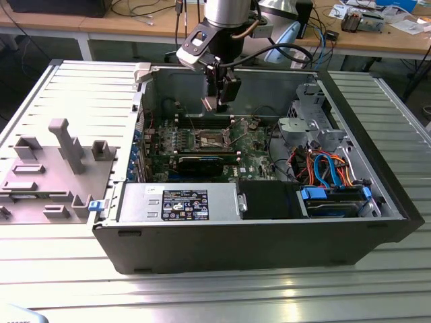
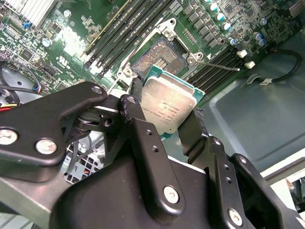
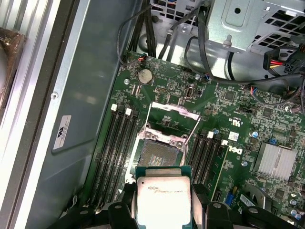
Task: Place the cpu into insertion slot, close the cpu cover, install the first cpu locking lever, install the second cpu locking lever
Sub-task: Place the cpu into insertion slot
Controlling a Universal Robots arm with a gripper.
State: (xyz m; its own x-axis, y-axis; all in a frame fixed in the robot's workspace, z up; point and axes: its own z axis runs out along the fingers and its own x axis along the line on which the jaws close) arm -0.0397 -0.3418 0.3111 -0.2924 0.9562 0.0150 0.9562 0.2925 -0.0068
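My gripper (image 1: 215, 102) hangs over the open computer case, shut on the cpu (image 1: 209, 104). In both wrist views the silvery square cpu (image 2: 167, 102) (image 3: 163, 198) sits clamped by its edges between the black fingers (image 2: 193, 129). It is held a little above the motherboard and to one side of the insertion slot (image 2: 159, 56) (image 3: 156, 152). That dark socket lies bare. The cpu cover (image 3: 174, 111) is swung open beside the socket. Both thin wire locking levers (image 3: 194, 129) stand raised on either side.
Long memory slots (image 3: 114, 152) flank the socket. A black graphics card (image 1: 199, 163), a labelled power supply (image 1: 178, 202) and a drive cage with coloured cables (image 1: 323, 168) fill the case. A grey fixture (image 1: 64, 145) stands outside it on the exterior view's left.
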